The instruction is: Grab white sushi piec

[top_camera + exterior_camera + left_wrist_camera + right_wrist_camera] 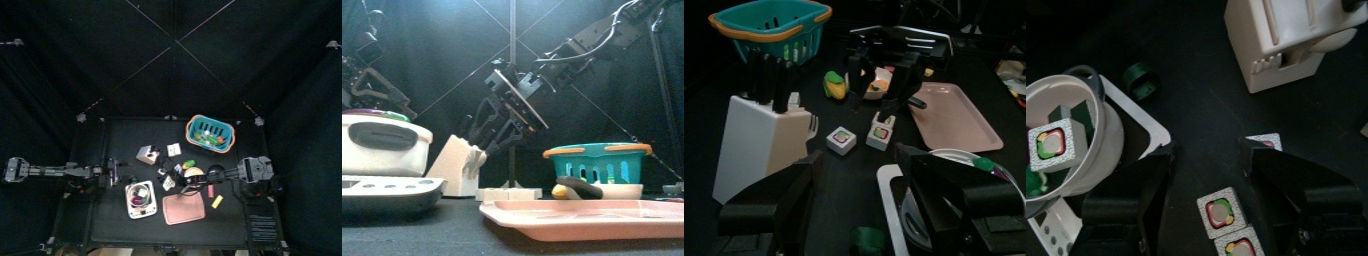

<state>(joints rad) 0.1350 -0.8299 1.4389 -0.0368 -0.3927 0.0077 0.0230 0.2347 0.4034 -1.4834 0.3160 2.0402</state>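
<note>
Three white sushi pieces (840, 140) (882, 132), rice squares with coloured centres, stand on the table beside the white knife block (758, 140). In the right wrist view one sushi piece (1220, 211) lies between my right gripper's open jaws, another (1241, 246) is just beside it, and a third (1265, 141) lies farther off. A further piece (1050, 143) sits inside the white pot (1086, 100). My right gripper (1209, 165) hangs open above the table's middle (174, 180). My left gripper (858, 175) is open and empty, at the left (107, 180).
A teal basket (210, 129) stands at the back right. A pink tray (186, 208) lies at the front, next to the white pot (139, 198). A corn cob (835, 85) lies near the right arm. A green ring (1140, 80) lies by the pot.
</note>
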